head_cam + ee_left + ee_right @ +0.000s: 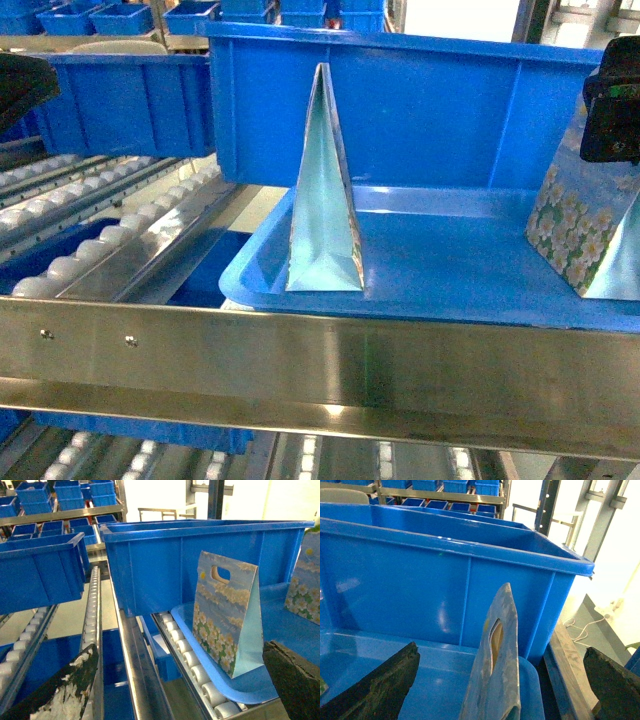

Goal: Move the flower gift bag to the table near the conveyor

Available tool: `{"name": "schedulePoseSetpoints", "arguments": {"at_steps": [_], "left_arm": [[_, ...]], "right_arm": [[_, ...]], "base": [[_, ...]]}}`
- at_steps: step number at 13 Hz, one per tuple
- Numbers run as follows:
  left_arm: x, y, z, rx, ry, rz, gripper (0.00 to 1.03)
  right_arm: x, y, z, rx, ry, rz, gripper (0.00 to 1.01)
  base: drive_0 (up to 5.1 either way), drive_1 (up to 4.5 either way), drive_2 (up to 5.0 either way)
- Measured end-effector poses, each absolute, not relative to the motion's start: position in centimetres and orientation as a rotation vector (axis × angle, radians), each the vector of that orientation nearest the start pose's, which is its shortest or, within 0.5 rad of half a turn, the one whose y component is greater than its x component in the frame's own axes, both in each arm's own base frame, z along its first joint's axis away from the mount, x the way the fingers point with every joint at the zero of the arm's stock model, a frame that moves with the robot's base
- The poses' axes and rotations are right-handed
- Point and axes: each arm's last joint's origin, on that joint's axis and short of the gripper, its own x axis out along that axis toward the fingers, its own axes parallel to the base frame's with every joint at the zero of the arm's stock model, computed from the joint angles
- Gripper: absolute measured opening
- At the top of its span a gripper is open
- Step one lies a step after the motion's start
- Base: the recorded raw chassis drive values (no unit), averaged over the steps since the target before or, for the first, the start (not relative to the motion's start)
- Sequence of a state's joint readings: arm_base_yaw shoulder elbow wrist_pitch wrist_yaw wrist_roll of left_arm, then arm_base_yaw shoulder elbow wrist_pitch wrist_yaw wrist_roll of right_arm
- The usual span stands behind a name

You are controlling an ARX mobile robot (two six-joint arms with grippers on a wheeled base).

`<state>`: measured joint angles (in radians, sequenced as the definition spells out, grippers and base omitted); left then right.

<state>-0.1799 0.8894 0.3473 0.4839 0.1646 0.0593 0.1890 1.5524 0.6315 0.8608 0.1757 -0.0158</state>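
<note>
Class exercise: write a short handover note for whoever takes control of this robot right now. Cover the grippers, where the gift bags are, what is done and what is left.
Left gripper: open, empty, short of the left flower gift bag.
Right gripper: open, straddling the top edge of the right flower gift bag, not closed.
Both bags stand upright on the blue tray on the conveyor, before a big blue bin.
Done: approach only.
Left: grip, lift, carry to the table, not in view.

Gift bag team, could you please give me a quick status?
Both pincers open, empty. Right pincer straddles right bag, not closed. Second bag upright on blue tray. Steel rail crosses in front.
</note>
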Motion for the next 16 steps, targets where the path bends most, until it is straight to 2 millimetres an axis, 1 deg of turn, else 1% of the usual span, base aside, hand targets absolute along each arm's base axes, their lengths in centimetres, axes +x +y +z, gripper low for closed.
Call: {"name": "schedulePoseSetpoints", "arguments": {"at_steps": [1, 2, 3, 7, 8, 10, 11, 12, 13, 14, 15, 16], "left_arm": [[18.7, -3.9, 22.8, 0.059, 0.048, -0.346, 0.98], [18.7, -3.9, 22.8, 0.059, 0.048, -0.346, 0.98], [18.7, -3.9, 22.8, 0.059, 0.048, -0.346, 0.98], [18.7, -3.9, 22.8, 0.059, 0.048, -0.346, 0.98], [18.7, -3.9, 22.8, 0.059, 0.048, -0.346, 0.98], [18.7, -3.9, 22.8, 0.059, 0.048, -0.346, 0.98], [18.7, -3.9, 22.8, 0.059, 0.048, -0.346, 0.98], [18.7, -3.9, 22.8, 0.059, 0.048, -0.346, 0.98], [18.7, -3.9, 22.8, 0.059, 0.048, -0.346, 0.98], [19.5, -5.2, 23.3, 0.068, 0.035, -0.368, 0.98], [20.6, -7.0, 24.4, 0.088, 0.009, -0.422, 0.98], [20.8, -8.6, 25.3, 0.114, 0.01, -0.461, 0.98]], "right_arm": [[30.3, 5.3, 20.3, -0.027, 0.059, 0.014, 0.94], [30.3, 5.3, 20.3, -0.027, 0.06, 0.014, 0.66], [30.3, 5.3, 20.3, -0.027, 0.059, 0.014, 0.55], [30.3, 5.3, 20.3, -0.027, 0.06, 0.014, 0.04], [30.3, 5.3, 20.3, -0.026, 0.057, 0.014, 0.02], [30.3, 5.2, 20.4, -0.022, 0.045, 0.01, 0.02], [30.1, 4.6, 21.4, -0.011, 0.005, -0.009, 0.02], [30.0, 4.6, 22.8, -0.006, -0.028, 0.011, 0.02], [29.7, 4.7, 25.1, -0.01, -0.095, 0.04, 0.02], [29.6, 4.7, 25.7, -0.01, -0.117, 0.042, 0.02], [29.6, 4.7, 25.6, -0.011, -0.11, 0.048, 0.02], [29.6, 4.7, 25.6, -0.011, -0.111, 0.049, 0.02]], "base": [[0.0, 0.0, 0.0], [0.0, 0.0, 0.0], [0.0, 0.0, 0.0], [0.0, 0.0, 0.0], [0.0, 0.0, 0.0], [0.0, 0.0, 0.0], [0.0, 0.0, 0.0], [0.0, 0.0, 0.0], [0.0, 0.0, 0.0], [0.0, 0.0, 0.0], [0.0, 0.0, 0.0], [0.0, 0.0, 0.0]]}}
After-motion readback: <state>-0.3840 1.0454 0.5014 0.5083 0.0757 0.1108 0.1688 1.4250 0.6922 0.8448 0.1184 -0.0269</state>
